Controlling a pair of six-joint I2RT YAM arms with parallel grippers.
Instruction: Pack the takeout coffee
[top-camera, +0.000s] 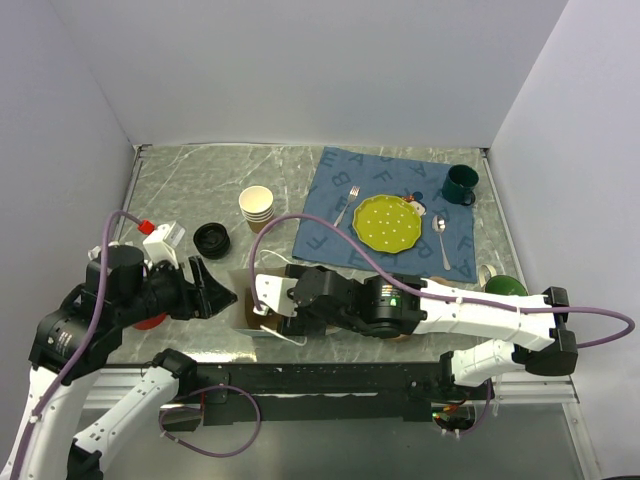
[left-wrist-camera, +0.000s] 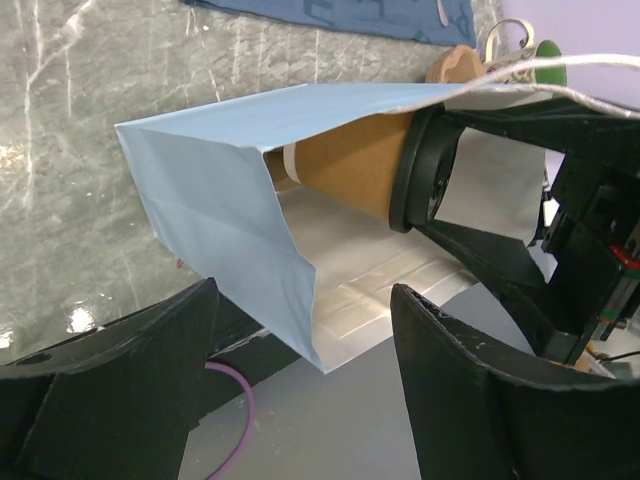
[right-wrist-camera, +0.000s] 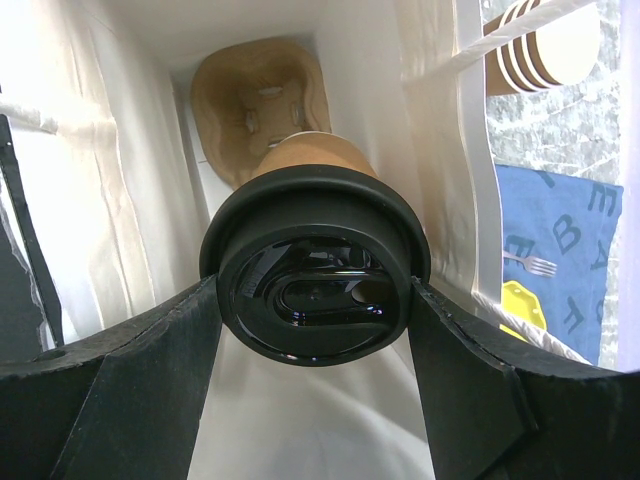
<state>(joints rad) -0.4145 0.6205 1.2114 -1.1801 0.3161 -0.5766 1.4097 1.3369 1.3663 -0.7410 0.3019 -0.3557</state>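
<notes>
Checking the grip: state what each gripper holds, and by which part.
The right gripper holds the takeout coffee by its black lid, inside the paper bag. The left gripper is open, holding nothing.

Top view looks down on the table (top-camera: 180, 185); both close wrist views share the takeout coffee (right-wrist-camera: 315, 265)

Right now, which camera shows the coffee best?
Left wrist: the coffee lies side-on, brown wall and black lid both clear, partway inside the bag. Right wrist shows mostly the lid end-on, in the right gripper. The top view hides it under the right arm and bag.
</notes>
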